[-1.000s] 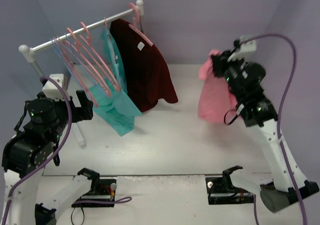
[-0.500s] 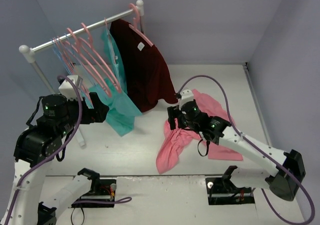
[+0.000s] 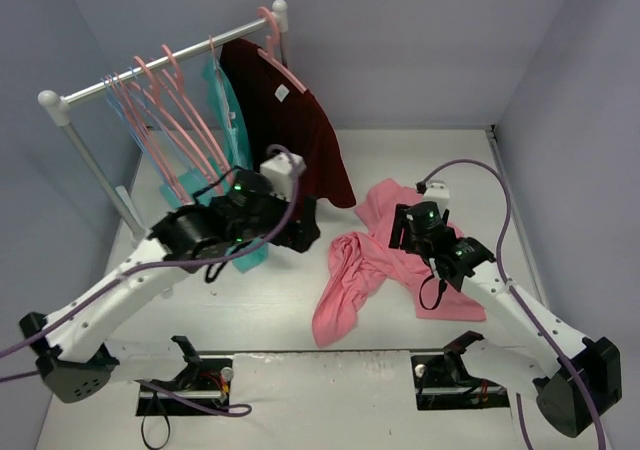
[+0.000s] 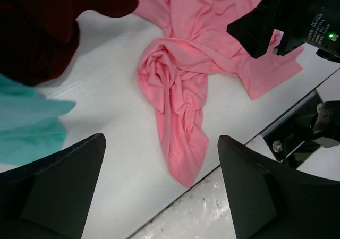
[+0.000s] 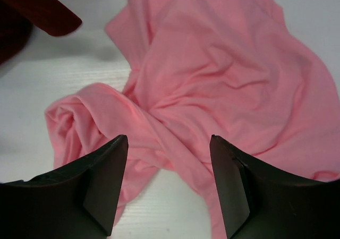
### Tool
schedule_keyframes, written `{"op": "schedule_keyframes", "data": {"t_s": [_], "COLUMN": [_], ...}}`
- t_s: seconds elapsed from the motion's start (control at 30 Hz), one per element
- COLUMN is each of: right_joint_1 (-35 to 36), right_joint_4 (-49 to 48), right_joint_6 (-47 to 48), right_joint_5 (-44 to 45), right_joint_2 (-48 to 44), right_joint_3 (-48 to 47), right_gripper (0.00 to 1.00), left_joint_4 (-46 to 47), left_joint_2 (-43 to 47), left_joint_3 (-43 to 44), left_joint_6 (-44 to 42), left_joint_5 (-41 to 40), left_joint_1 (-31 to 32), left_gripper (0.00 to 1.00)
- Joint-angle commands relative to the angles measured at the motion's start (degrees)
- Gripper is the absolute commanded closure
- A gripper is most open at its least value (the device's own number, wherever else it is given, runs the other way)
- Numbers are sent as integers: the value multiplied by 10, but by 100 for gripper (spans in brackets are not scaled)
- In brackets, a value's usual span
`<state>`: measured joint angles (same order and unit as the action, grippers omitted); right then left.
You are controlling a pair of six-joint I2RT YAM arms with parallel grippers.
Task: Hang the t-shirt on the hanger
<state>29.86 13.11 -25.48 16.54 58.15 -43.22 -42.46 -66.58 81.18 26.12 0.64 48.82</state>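
Top external view: salmon-pink cotton t-shirt point(image 3: 372, 258) lies crumpled and twisted on the white table point(image 3: 270, 305), near the hanging dark maroon shirt point(image 3: 290, 140). Left gripper point(image 4: 160, 143) hangs near its bunched end and right gripper point(image 5: 169, 139) above it, both with jaws spread, holding nothing.

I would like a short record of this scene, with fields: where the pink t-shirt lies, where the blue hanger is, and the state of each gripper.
t-shirt: crumpled on the table, on no hanger
hanger: light blue, on the rail near its left end
left gripper: open, empty, beside the t-shirt on the rail's side
right gripper: open, empty, above the t-shirt
other clothes: maroon shirt and teal shirt, hanging on the rail
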Motion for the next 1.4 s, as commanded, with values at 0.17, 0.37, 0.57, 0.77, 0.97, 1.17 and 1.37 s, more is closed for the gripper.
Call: {"op": "schedule_keyframes", "data": {"t_s": [0.17,0.37,0.57,0.77,0.97,1.17,1.37], "right_joint_1": [-133,-204,-217,-217,-218,-217,-218], "right_joint_4": [15,28,27,25,22,21,20], "right_joint_6": [-48,-42,-19,-1,8,25,39], "right_joint_5": [-36,-66,-84,-101,-106,-82,-65], "right_joint_2": [-52,-64,-35,-18,-6,0,35], "right_joint_3": [29,37,14,5,9,-13,-29], "right_gripper": [38,35,33,32,32,32,32], "left_joint_4": [173,254,277,283,260,157,142], "left_joint_2": [-183,-290,-362,-409,-409,-258,-153], "left_joint_3": [43,26,-6,-29,-45,-127,-194], "left_joint_6": [-122,-88,-9,33,35,31,-6], "left_joint_5": [-27,-29,-75,-119,-164,-298,-325], "left_joint_1": [69,69,73,80,77,57,-1], "left_gripper": [18,18,18,28,100,100,89]}}
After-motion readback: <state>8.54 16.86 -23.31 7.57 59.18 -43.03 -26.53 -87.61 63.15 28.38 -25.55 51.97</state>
